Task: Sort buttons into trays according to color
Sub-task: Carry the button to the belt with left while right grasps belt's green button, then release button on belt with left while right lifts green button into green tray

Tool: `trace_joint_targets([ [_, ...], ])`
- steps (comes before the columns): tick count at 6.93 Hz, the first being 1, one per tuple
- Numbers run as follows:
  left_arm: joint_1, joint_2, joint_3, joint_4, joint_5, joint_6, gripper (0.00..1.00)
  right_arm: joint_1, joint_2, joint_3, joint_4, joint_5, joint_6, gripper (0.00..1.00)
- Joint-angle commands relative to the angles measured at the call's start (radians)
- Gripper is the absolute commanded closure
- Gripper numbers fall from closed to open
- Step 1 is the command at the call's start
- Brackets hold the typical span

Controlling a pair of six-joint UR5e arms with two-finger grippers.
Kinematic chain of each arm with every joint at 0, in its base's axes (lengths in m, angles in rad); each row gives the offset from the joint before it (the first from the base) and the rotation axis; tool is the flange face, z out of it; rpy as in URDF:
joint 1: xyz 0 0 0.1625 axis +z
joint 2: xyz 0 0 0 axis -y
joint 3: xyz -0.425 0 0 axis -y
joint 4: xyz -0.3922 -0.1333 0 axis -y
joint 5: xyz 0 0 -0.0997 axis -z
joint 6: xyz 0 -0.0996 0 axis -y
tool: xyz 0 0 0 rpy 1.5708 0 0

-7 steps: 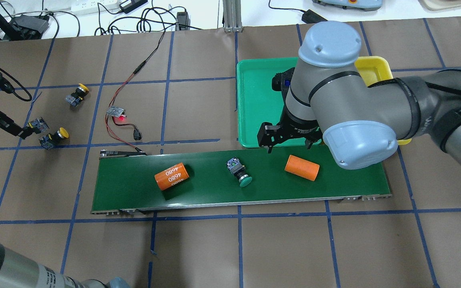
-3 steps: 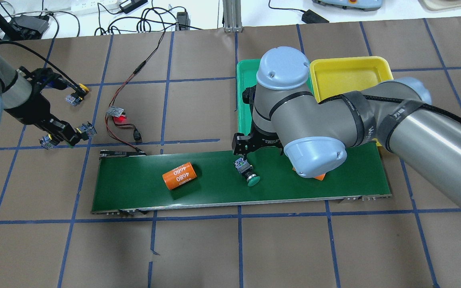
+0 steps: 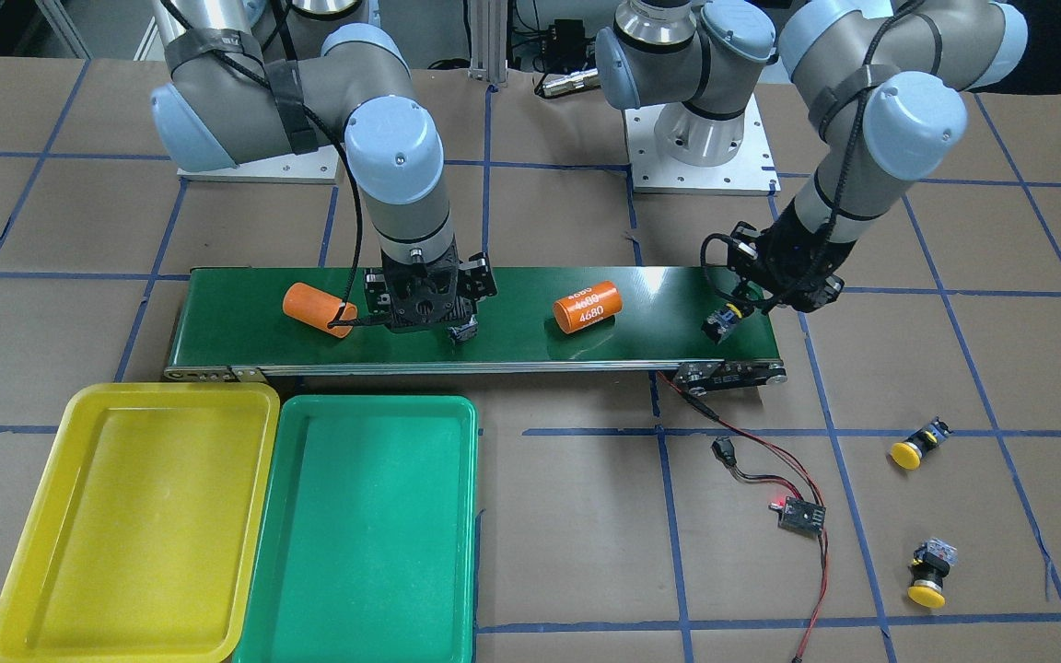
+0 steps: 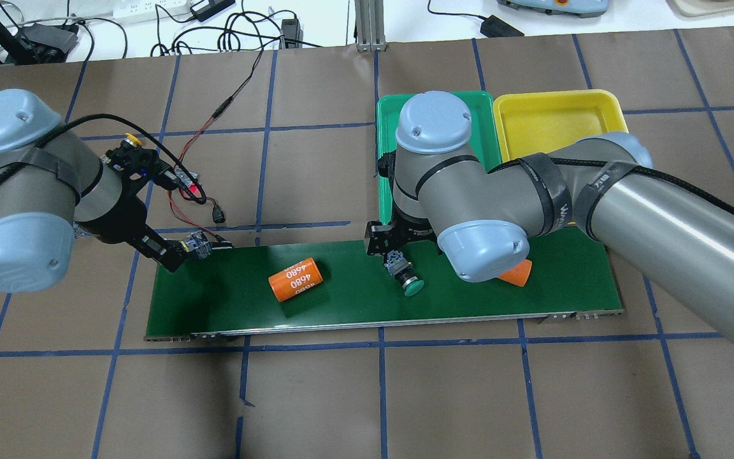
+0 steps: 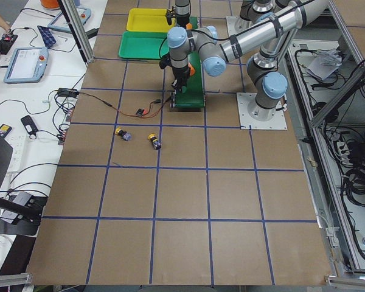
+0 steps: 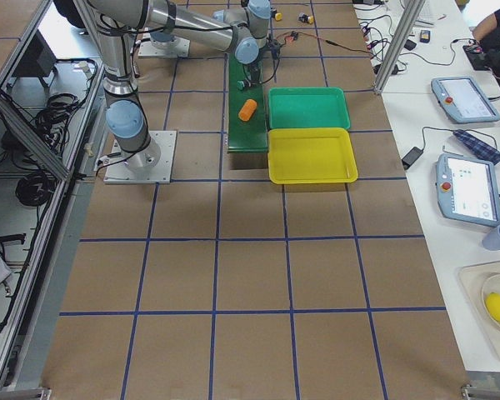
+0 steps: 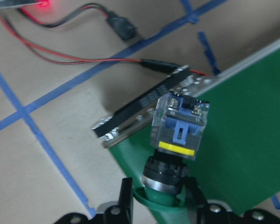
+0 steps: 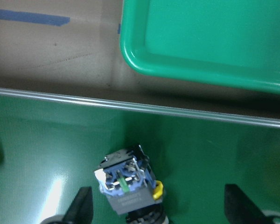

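Overhead exterior — green button (image 4: 404, 275) lies diagonal, cap lower-right.

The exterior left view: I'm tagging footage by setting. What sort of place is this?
Probably a robotics lab or test cell: a teach pendant on a side bench, a tape-gridded table, a short conveyor belt.

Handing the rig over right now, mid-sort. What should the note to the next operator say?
Left gripper: shut on a green button, over the end of the belt.
Right gripper: open, fingers either side of the second green button lying on the belt, not gripping.
Yellow buttons: both loose on the table.
Yellow tray and green tray: empty.
Done: nothing sorted. Left: all four buttons.
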Motion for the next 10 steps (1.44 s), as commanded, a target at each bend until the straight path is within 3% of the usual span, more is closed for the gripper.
trace_joint_targets([
  [1,-0.029,0.055,-0.105,0.082,-0.008,0.215,1.00,0.034,0.050,0.000,-0.040,-0.003,0.000,0.00],
  [2,-0.029,0.056,-0.116,0.091,-0.022,0.213,1.00,0.034,0.056,-0.001,-0.038,-0.006,-0.004,0.37],
  [3,-0.026,0.050,-0.113,0.114,-0.051,0.211,0.23,0.034,0.052,-0.001,-0.020,-0.010,-0.004,0.82],
  [4,-0.023,0.050,-0.105,0.143,-0.060,0.198,0.00,0.033,0.049,-0.001,-0.012,-0.007,-0.006,1.00],
  [5,0.003,0.055,-0.078,0.145,-0.070,0.135,0.00,0.025,0.041,-0.001,0.006,-0.007,-0.021,1.00],
  [7,0.180,-0.032,0.090,0.070,-0.061,0.145,0.00,0.013,0.006,-0.004,0.008,-0.009,-0.032,1.00],
  [10,0.290,-0.312,0.320,0.078,-0.004,0.139,0.00,-0.094,-0.021,-0.050,-0.012,-0.017,-0.034,1.00],
])
